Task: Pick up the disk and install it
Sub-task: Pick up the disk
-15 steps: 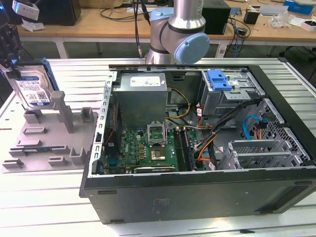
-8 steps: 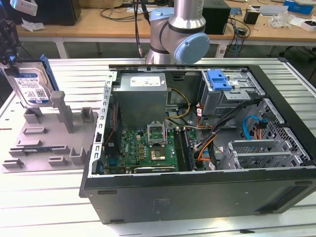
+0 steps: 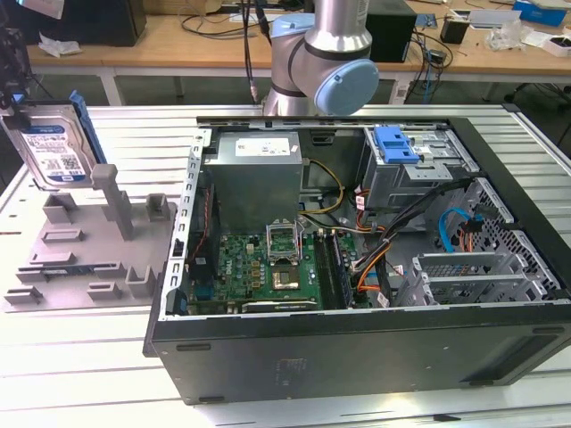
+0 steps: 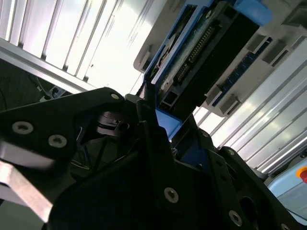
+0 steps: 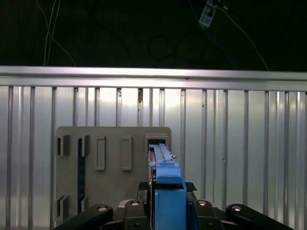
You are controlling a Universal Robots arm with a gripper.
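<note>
Slats of shiny metal make up the big table (image 3: 71,374) that everything sits on. On it, filling the middle and right of the exterior view, lies the open computer case (image 3: 357,352), with its green board and lots of wires inside. The grey and blue robot arm (image 3: 326,71) stands at the top middle, behind the case. A flat grey stand (image 3: 80,259) with little posts sits at the left. The disk (image 3: 53,147) is in the upper left of the exterior view, up on its edge and leaning a bit, just above the stand and well apart from the case. The gripper (image 5: 168,191) has its black fingers (image 5: 98,211) squeezed together on the blue frame at the end of the disk, and in both wrist views the blue frame sits right between them. Inside the case, at the upper right, there is a grey metal cage (image 3: 428,174) with a small blue plate (image 3: 397,143) on it. I think a few things could go wrong. The fingers pinch only the plastic frame at one end, so the heavy disk might tip or slip out. It leans, so it might bump the case wall or snag the wires (image 3: 379,241).
</note>
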